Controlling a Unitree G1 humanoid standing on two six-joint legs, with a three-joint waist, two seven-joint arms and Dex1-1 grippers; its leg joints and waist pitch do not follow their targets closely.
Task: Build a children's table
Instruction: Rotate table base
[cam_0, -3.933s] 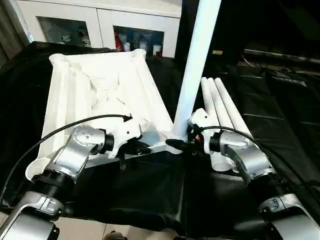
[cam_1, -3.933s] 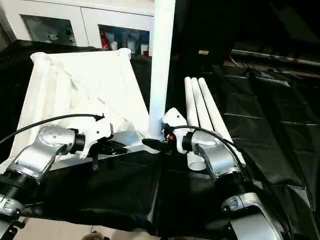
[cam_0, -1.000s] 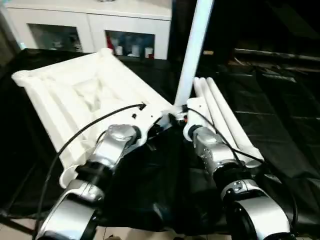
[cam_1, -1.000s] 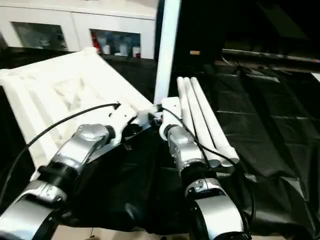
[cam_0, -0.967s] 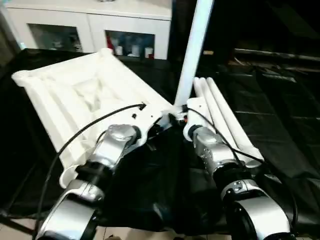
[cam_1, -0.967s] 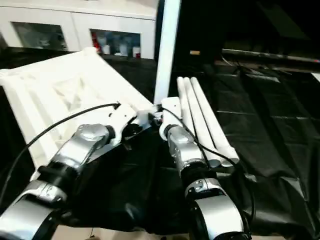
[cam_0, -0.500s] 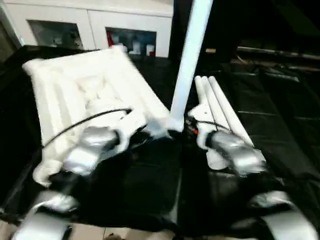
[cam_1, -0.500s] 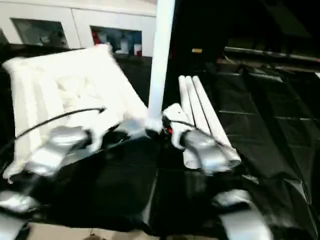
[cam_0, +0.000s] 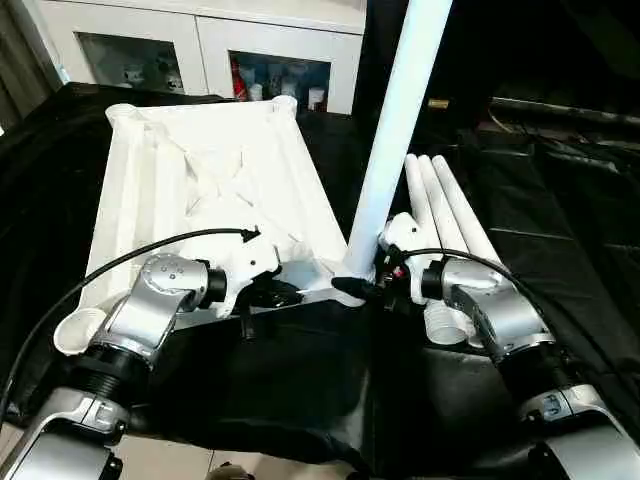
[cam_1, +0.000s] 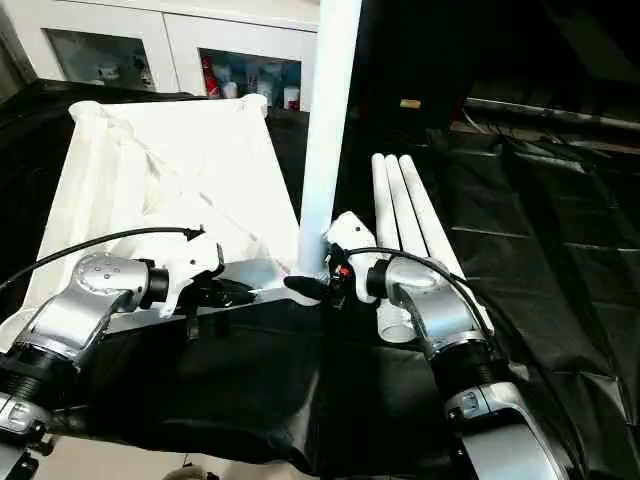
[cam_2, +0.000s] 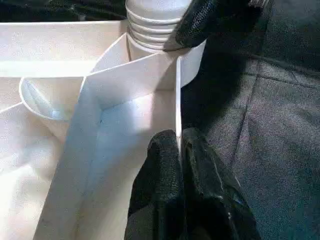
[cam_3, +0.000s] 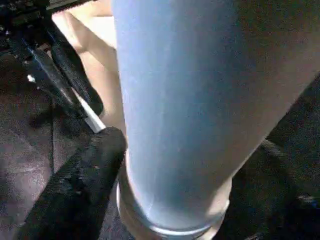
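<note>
The children's table top (cam_0: 200, 170) lies upside down on black cloth, ribbed underside up. One white leg (cam_0: 395, 130) stands upright in its near right corner socket. Three more legs (cam_0: 445, 210) lie side by side just to the right. My left gripper (cam_2: 179, 150) is shut on the thin rim wall of the top, close to that corner. My right gripper (cam_0: 360, 290) straddles the base of the upright leg. One black finger (cam_3: 95, 155) presses against the leg above its ribbed collar (cam_2: 155, 25). The other finger is hidden behind the leg.
A white cabinet (cam_0: 200, 50) with glass doors stands behind the table. Black cloth (cam_0: 560, 200) covers the work surface and hangs over the near edge. An open round socket (cam_0: 78, 330) sits at the top's near left corner.
The head camera has swung back, so the whole picture shifted and cleared. The top, the upright leg and both grippers keep the same places relative to each other.
</note>
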